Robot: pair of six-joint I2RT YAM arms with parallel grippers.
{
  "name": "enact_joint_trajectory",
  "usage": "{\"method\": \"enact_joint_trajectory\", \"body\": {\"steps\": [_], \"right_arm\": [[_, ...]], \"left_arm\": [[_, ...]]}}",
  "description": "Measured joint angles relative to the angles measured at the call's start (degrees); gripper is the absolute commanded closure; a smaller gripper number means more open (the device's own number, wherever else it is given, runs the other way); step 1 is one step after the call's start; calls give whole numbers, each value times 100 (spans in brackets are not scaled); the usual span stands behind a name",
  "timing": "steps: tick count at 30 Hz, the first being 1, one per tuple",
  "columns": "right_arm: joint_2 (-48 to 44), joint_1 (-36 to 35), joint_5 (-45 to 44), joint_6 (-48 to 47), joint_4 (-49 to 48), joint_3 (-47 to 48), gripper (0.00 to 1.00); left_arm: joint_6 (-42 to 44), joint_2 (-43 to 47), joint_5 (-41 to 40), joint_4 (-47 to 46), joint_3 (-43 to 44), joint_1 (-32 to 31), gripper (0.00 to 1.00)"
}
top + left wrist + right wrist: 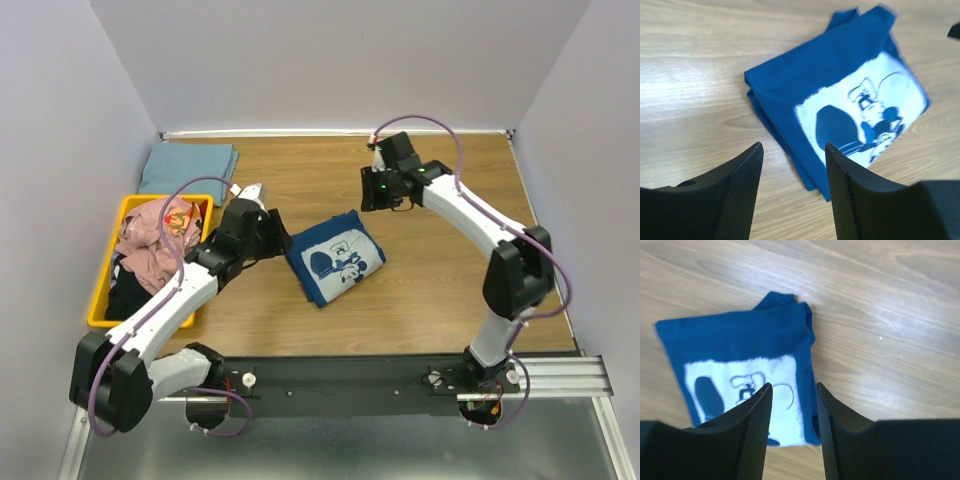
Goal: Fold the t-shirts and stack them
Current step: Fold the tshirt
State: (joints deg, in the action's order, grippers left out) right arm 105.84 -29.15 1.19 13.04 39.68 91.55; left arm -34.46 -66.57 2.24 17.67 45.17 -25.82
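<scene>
A dark navy t-shirt [335, 258] with a white cartoon print lies folded in the middle of the wooden table. My left gripper [276, 240] hovers just left of it, open, with nothing between its fingers. The left wrist view shows the navy t-shirt [840, 85] ahead of the open left gripper [794, 150]. My right gripper [373, 192] hangs above and behind the shirt, open and empty. In the right wrist view the navy t-shirt [740, 340] lies below the right gripper [793, 390]. A pale grey-blue t-shirt [188, 168] lies folded at the back left.
A yellow bin [98, 296] stands at the left edge, holding a crumpled pink t-shirt [155, 240] and a black t-shirt [130, 295]. Walls close off the left, back and right sides of the table.
</scene>
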Motion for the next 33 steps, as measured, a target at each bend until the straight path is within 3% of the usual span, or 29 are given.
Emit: {"method": "enact_joint_trajectory", "body": {"steps": [3, 7, 13, 16, 27, 33], "right_arm": [[-601, 326, 684, 116, -588, -767, 57], [-787, 859, 2081, 463, -1641, -1646, 58], [-31, 1034, 3864, 1150, -3165, -2146, 58], [459, 1005, 4448, 1443, -3866, -2142, 58], [2135, 1189, 5101, 2439, -5606, -1711, 57], [2358, 1355, 5246, 2850, -5982, -1563, 50]], "left_arm": [[-94, 407, -33, -127, -111, -195, 43], [-262, 387, 262, -706, -404, -619, 56], [-741, -398, 688, -2072, -737, -651, 77], [-977, -942, 785, -2743, -734, -505, 83], [-1445, -2870, 1169, -4159, -748, 809, 87], [-1526, -3106, 1416, -4380, -754, 1078, 87]]}}
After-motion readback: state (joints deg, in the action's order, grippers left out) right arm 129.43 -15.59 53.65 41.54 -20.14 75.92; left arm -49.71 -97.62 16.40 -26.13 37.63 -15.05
